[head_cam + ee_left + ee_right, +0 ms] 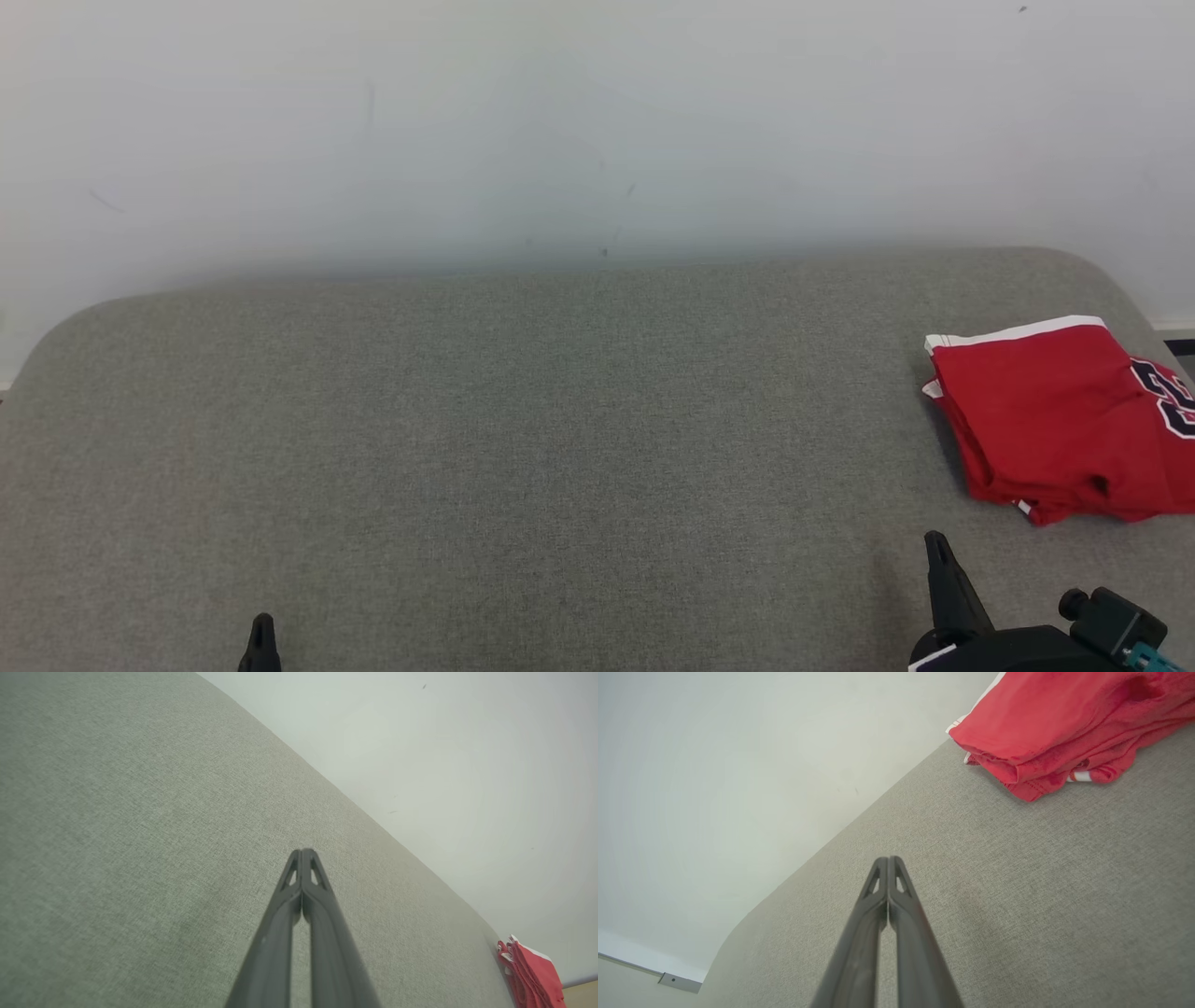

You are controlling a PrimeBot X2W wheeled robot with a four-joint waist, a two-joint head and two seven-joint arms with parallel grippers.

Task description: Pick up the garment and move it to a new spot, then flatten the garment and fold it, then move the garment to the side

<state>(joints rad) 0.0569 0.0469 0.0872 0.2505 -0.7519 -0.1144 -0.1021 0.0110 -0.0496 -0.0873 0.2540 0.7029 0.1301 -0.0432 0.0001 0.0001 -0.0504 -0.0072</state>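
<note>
The red jersey [1055,420] is lying folded in a compact bundle of several layers, with its edges stacking a little unevenly. White trim is running along its far edge, and part of a dark number with a white outline is showing on its right side, where the head view is cutting it off. It is resting on the far right part of the grey fabric surface [560,420], near that surface's rounded right corner and in front of the white wall [560,121].

The left gripper [261,644] is pointing up from the lower left of the head view. Its two dark fingers are pressing fully together, with nothing between them, and it is hovering over bare grey fabric, well apart from the jersey. The right gripper [936,546] is sitting at the lower right, near the jersey's front edge but apart from it. Its fingers are also meeting along their whole tips and are carrying nothing.

Counting: one jersey is lying here, and two grippers are showing, each having two fingers.
</note>
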